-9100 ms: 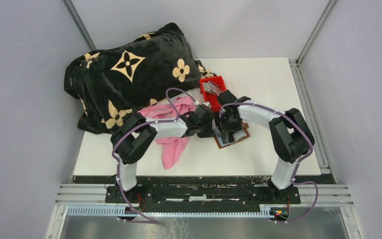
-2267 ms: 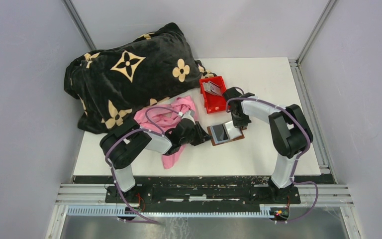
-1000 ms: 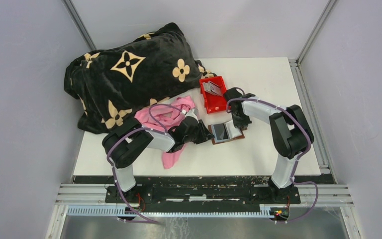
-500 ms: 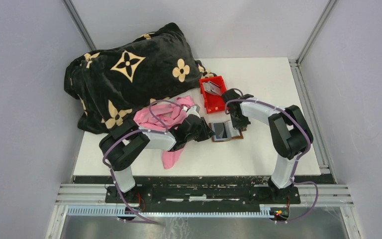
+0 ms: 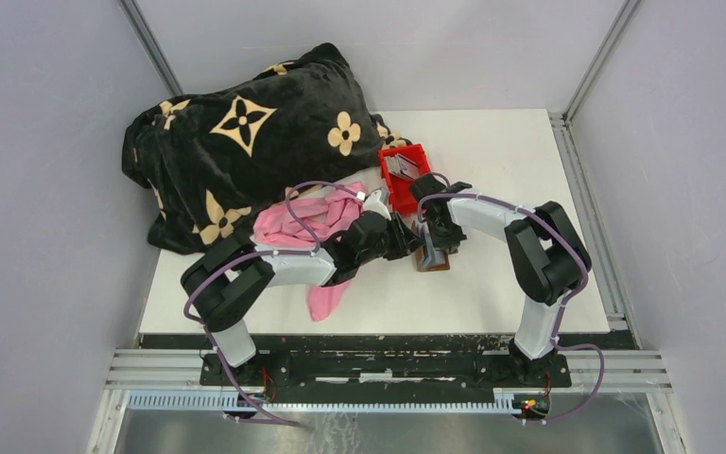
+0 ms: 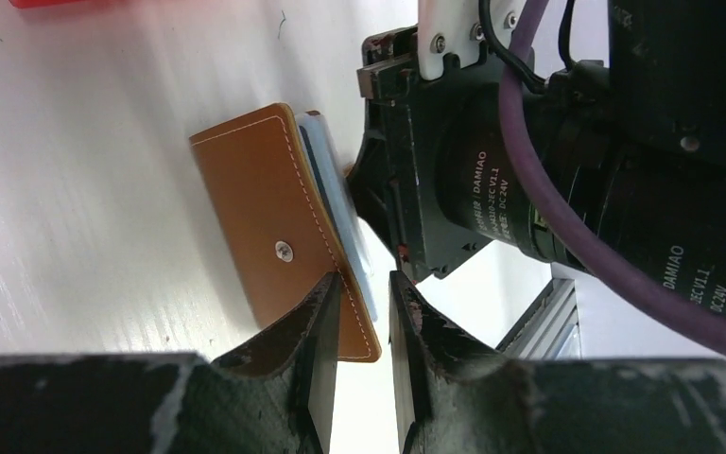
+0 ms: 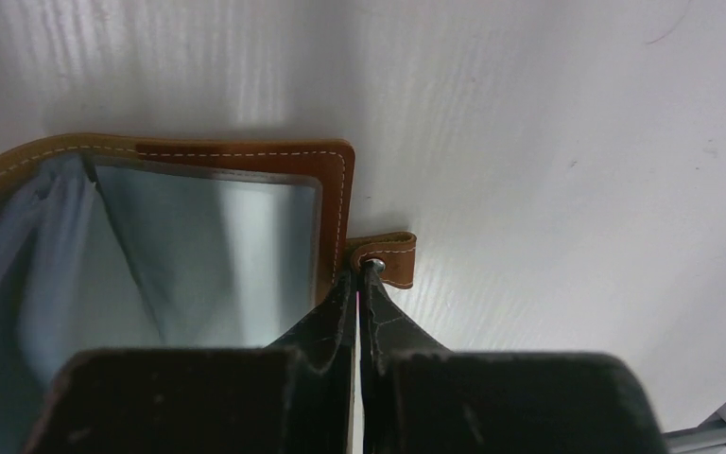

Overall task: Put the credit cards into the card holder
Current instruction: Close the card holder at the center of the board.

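Because the card holder (image 6: 255, 199) is thin stitched leather with limp, pale clear pockets inside, it should be light and floppy, bending at its fold rather than keeping a shape, and the pocket film looks slick. Its firm parts are the stitched borders and the snap tab strap (image 7: 392, 257), so those are the places to take hold.

The right gripper (image 7: 360, 279) has its fingers pressed together on the strap at the snap, beside one flap's corner. The left gripper (image 6: 363, 279) has its fingers drawn to a narrow slot astride the other flap's free edge, with leather and pocket edge between them. It looks like a pinch, though a sliver of gap shows on one side.

The holder sits right of the middle of the desk (image 5: 529, 189), toward the near edge, just nearer than the red bin (image 5: 406, 200) where grey credit cards (image 5: 399, 168) lie. It is half folded, one flap low and the other raised. The raised flap's brown outer face and snap stud (image 6: 285, 251) are turned toward the left edge. From above it reads as a narrow strip with its long axis running from far edge to near edge. Loading a card, I judge, calls for the flaps spread wide.
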Controlling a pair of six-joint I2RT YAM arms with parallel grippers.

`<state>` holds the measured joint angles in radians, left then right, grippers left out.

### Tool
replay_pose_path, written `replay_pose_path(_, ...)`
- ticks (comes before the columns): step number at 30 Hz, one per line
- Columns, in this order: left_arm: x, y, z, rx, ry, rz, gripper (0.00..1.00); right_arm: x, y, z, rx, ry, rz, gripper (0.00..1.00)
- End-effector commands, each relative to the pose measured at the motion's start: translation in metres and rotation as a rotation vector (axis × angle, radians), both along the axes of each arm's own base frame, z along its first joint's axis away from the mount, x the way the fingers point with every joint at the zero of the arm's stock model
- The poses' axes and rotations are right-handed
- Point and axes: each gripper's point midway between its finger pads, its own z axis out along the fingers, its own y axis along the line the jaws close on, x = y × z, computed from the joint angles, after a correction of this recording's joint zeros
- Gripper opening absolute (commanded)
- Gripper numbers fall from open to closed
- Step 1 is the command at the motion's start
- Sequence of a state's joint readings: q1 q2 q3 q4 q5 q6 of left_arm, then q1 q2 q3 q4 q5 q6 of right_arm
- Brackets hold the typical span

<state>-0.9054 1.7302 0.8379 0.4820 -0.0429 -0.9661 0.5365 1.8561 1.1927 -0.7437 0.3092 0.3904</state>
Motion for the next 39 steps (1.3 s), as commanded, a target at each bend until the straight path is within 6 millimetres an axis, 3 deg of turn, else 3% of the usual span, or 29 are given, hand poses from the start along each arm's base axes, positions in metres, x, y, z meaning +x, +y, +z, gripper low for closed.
replay_pose_path(1,0.005,-0.015,0.027,-0.052,-0.076,-0.03,0.33,-0.013,0.034,-0.013,0.124,0.073,0.004,0.02)
replay_pose_path(8,0.001,-0.021,0.018,-0.049,-0.058,-0.045,0.33,-0.016,0.051,-0.013,0.151,0.084,0.027,0.01)
replay_pose_path(14,-0.001,-0.025,0.01,-0.041,-0.044,-0.059,0.33,-0.014,0.053,-0.007,0.159,0.07,0.032,0.01)
replay_pose_path(21,-0.002,-0.031,-0.002,-0.028,-0.022,-0.082,0.33,-0.009,0.046,0.003,0.16,0.041,0.017,0.03)
replay_pose_path(27,-0.002,-0.034,-0.008,-0.01,-0.015,-0.098,0.33,-0.002,0.031,0.011,0.181,0.01,-0.042,0.13)
replay_pose_path(39,-0.006,-0.038,-0.017,0.038,-0.004,-0.126,0.33,0.006,0.02,0.02,0.209,-0.032,-0.09,0.21)
